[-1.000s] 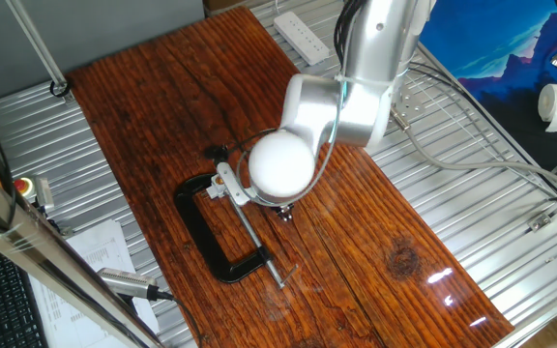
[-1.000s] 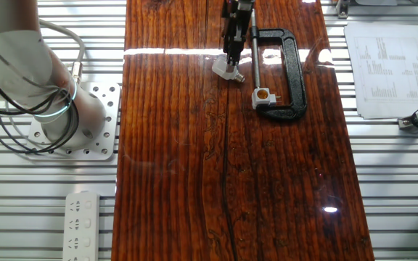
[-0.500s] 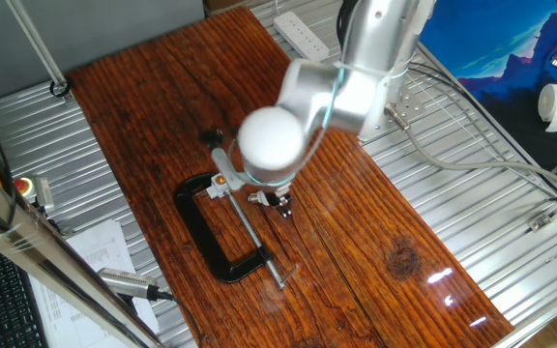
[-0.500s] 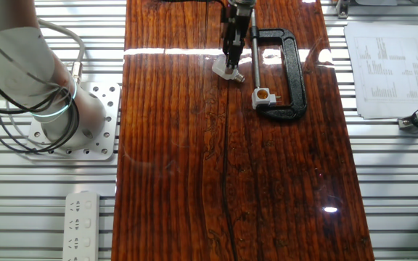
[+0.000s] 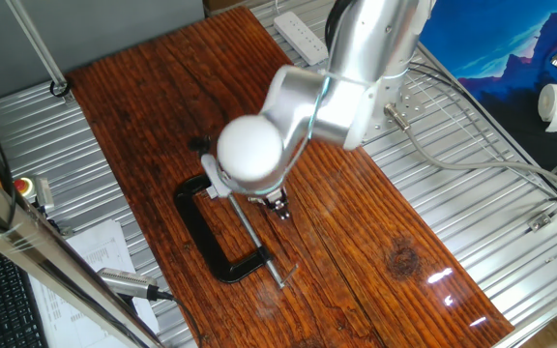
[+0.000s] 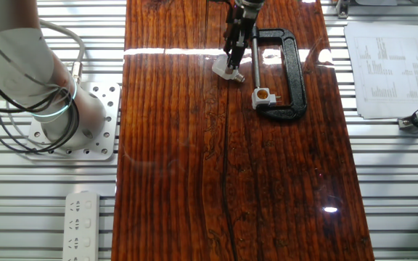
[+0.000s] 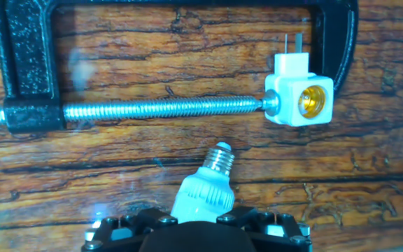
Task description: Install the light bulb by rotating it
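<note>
Because the socket must not spin, the big black metal C-clamp [image 7: 26,63] squeezes the small white socket block with the orange hole [image 7: 299,99] with its long silver screw [image 7: 159,108], holding it on the shiny brown wooden table [image 6: 173,181]. The black two-finger gripper [image 7: 198,222] seems closed around the tiny white frosted light bulb [image 7: 203,189], whose silver base points to one o'clock, near the socket but not touching. Ridged metal rails [image 6: 390,181] lie around the table.

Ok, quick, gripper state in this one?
Gripper: shut on the light bulb, screw base pointing out, not yet in the socket.
</note>
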Controlling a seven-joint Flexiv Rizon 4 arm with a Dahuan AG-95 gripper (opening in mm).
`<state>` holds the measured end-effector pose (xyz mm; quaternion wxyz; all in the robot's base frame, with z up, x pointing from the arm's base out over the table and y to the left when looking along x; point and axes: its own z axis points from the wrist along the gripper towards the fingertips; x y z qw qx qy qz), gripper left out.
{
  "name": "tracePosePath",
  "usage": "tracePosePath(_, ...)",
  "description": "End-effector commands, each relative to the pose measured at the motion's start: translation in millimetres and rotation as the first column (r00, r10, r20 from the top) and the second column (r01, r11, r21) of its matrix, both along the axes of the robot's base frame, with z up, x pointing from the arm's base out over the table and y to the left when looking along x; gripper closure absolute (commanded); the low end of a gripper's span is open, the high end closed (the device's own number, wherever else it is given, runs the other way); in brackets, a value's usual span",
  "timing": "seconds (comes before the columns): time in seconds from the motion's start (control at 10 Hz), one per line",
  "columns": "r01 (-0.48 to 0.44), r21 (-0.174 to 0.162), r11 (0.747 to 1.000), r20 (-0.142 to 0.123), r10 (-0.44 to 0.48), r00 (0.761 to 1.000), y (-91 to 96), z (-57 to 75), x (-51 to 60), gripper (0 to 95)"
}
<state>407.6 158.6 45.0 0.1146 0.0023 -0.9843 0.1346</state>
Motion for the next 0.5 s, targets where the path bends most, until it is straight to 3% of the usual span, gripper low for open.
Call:
tracePosePath(0.1,-0.021,-0.096,0.995,0.03,0.024,0.999,-0.4,-7.8,-0.1,19.0)
tracePosePath(0.5,0.008,-0.133,0.991,0.033,-0.003,0.999,-1.9,-20.6,-1.1,19.0)
